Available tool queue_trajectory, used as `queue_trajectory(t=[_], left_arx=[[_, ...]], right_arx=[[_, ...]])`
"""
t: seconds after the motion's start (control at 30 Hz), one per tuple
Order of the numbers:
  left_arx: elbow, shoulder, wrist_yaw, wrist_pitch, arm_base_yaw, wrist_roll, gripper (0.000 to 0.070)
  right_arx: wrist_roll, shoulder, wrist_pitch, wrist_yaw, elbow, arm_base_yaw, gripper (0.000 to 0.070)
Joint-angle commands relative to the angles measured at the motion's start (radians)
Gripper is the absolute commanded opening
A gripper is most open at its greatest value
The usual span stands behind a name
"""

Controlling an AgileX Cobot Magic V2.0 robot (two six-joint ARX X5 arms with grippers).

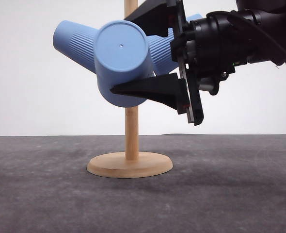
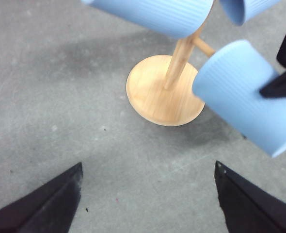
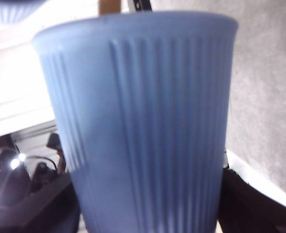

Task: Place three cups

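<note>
Cups: one sits base-forward at the wooden stand on the grey surface, gripped by the right gripper jaws; two others hang behind. Left gripper jaws open.

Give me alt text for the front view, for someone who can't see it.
The right claw grips a light-blue ribbed cup sideways, its flat base facing the camera, in front of a wooden stand. Two more blue cups angle out behind it beside the stand's pole, over a dark grey table against a white wall.
</note>
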Motion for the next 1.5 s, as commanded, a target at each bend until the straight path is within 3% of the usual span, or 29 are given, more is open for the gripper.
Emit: queue_trajectory(t=[0.0, 0.63, 0.77, 1.0, 1.13, 1.47], left_arx=[[0.005, 0.005, 0.001, 0.006, -0.002, 0.012, 0.0516], [0.001, 0.005, 0.002, -0.001, -0.001, 0.007, 0.0516], [0.0, 0.005, 0.002, -0.002, -0.001, 0.007, 0.0516], [0.0, 0.005, 0.002, -0.001, -0.001, -0.005, 0.0516], [-0.001, 0.005, 0.002, -0.001, -0.001, -0.007, 0.0516], [-0.001, 0.005, 0.002, -0.001, -0.001, -0.008, 0.0516]], right_arx=[[0.019, 0.001, 0.005, 0.001, 0.004, -0.008, 0.0372], [0.025, 0.078, 0.011, 0.008, 0.049, -0.046, 0.0379], [0.025, 0.095, 0.023, 0.009, 0.057, -0.047, 0.043], [0.025, 0.101, 0.045, 0.024, 0.057, -0.051, 0.0442], [0.025, 0.101, 0.058, 0.023, 0.059, -0.055, 0.0531], [0.025, 0.101, 0.062, -0.002, 0.063, -0.057, 0.0553]])
